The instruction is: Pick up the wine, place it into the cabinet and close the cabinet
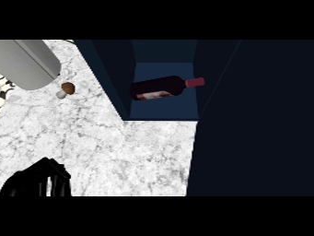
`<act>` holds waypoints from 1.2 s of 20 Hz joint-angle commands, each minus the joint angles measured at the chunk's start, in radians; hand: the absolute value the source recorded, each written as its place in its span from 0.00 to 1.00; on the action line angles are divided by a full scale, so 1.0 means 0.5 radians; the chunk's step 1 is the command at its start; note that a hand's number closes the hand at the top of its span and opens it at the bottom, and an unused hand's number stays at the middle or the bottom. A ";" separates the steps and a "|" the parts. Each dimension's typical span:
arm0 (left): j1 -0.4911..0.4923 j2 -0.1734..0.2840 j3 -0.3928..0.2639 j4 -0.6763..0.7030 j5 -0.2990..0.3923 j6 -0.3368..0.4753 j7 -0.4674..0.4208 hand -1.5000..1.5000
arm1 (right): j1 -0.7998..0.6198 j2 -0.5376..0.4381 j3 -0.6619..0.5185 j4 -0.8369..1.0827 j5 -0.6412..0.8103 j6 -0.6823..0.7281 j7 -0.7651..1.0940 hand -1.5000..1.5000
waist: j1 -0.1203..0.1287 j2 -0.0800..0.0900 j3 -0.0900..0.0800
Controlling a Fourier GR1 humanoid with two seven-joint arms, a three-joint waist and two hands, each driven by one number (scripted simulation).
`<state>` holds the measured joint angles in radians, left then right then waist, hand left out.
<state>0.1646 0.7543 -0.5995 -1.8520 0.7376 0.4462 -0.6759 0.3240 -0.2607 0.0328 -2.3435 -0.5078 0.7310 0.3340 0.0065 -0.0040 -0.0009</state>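
The wine bottle [160, 89], dark with a red cap and a pale label, lies on its side inside the open compartment of the dark blue cabinet [165, 112]; its neck points right. No hand touches it. My left hand [38, 181] rests at the lower left over the marble counter, fingers up and relaxed, holding nothing, far from the bottle. My right hand does not show.
A wide dark cabinet panel [261, 120] fills the right side. A small brown mushroom [65, 89] lies on the marble counter [105, 143] left of the cabinet. A large grey rounded object [25, 62] sits at the upper left.
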 commanded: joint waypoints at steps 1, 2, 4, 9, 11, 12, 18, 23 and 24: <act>0.055 0.145 0.233 -0.026 0.157 -0.164 0.019 1.00 | 0.074 0.069 0.357 -0.341 0.038 -0.041 0.149 1.00 | -0.001 -0.001 -0.002; 0.224 0.132 0.195 -0.132 0.092 -0.089 -0.071 1.00 | 0.164 0.099 0.385 -0.366 0.097 -0.002 0.101 1.00 | 0.003 -0.008 0.000; 0.175 0.177 0.304 -0.020 0.160 -0.209 -0.083 1.00 | 0.083 0.104 0.548 -0.436 0.208 0.013 0.135 1.00 | -0.009 -0.012 -0.003; 0.295 0.273 0.434 0.013 0.266 -0.351 -0.098 1.00 | -0.119 0.238 0.877 -0.396 0.435 -0.009 0.196 1.00 | -0.005 -0.021 -0.006; 0.346 0.322 0.503 0.006 0.304 -0.434 -0.128 1.00 | -0.193 0.343 1.006 -0.355 0.518 -0.094 0.252 1.00 | 0.009 -0.024 -0.007; 0.373 0.358 0.536 -0.003 0.332 -0.458 -0.113 1.00 | -0.173 0.357 1.073 -0.332 0.595 -0.061 0.243 1.00 | 0.000 -0.032 -0.006; 0.415 0.384 0.601 0.105 0.356 -0.631 -0.171 1.00 | -0.413 0.514 1.514 -0.166 0.930 -0.348 0.352 1.00 | -0.007 -0.035 -0.013; 0.402 0.433 0.685 0.164 0.429 -0.722 -0.136 1.00 | -0.612 0.514 1.621 0.019 0.933 -0.624 0.334 1.00 | 0.025 -0.021 -0.015; 0.457 0.436 0.668 0.158 0.394 -0.740 -0.174 1.00 | -0.621 0.514 1.648 0.008 0.968 -0.648 0.330 1.00 | 0.039 -0.033 -0.015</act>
<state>0.3742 0.9607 -0.2802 -1.7950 0.9319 0.1163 -0.7491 0.0364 -0.0781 0.6038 -2.3813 -0.1019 0.5445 0.4813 0.0171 -0.0187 -0.0073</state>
